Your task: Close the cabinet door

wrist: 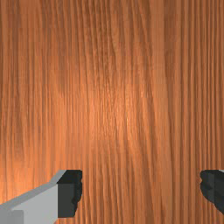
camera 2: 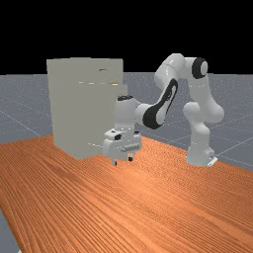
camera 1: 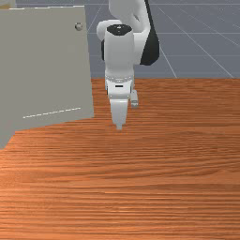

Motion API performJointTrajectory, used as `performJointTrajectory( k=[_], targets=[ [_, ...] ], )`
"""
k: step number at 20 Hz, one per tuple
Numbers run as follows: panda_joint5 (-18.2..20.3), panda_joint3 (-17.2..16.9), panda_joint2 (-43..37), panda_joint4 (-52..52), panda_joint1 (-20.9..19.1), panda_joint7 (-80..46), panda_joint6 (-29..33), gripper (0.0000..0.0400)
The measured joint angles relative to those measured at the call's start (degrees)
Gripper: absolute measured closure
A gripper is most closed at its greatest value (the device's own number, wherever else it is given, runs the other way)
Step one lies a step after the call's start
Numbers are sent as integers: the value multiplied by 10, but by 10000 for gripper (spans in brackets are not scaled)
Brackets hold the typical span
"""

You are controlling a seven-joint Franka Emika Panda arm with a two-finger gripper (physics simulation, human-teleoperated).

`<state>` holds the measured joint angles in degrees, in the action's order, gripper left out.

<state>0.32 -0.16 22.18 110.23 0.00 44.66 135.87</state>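
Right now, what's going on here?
A robot arm is here to close the cabinet door, but it is handling nothing at this moment. Its gripper hangs open above the table, apart from the pale panel with the knob. How far the door is from shut, I can't tell.

Orange-brown wood table (camera 1: pixel 164 187); grey, pale-lined floor (camera 1: pixel 197 61); black backdrop (camera 2: pixel 126 29).
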Motion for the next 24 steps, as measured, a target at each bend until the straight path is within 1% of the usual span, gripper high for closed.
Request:
performJointTrajectory(
  k=[2, 4, 5, 6, 7, 8, 9, 10, 12, 13, 14, 16, 19, 21, 22, 24],
  targets=[
    [-13, -15, -4, 9, 2, -24, -14, 0],
    [-17, -22, -4, 13, -2, -32, -20, 0],
    [-21, -45, -66, 78, -5, -92, -50, 156],
    [-21, -64, -115, 112, -6, -161, -83, 251],
    [-17, -80, -146, 124, -7, -236, -108, 309],
    [-12, -94, -164, 130, -7, -315, -126, 344],
    [-5, -104, -173, 133, -4, -398, -138, 366],
    [3, -113, -178, 135, 0, -482, -146, 379],
    [21, -130, -184, 139, 9, -653, -149, 392],
    [28, -137, -186, 141, 14, -721, -148, 395],
    [32, -142, -188, 142, 17, -762, -147, 397],
    [34, -152, -194, 143, 22, -804, -148, 399],
    [24, -166, -229, 154, 26, -826, -149, 400],
    [14, -175, -256, 186, 25, -830, -145, 400],
    [10, -181, -269, 201, 24, -827, -143, 400],
    [7, -205, -287, 218, 17, -811, -144, 400]
  ],
)
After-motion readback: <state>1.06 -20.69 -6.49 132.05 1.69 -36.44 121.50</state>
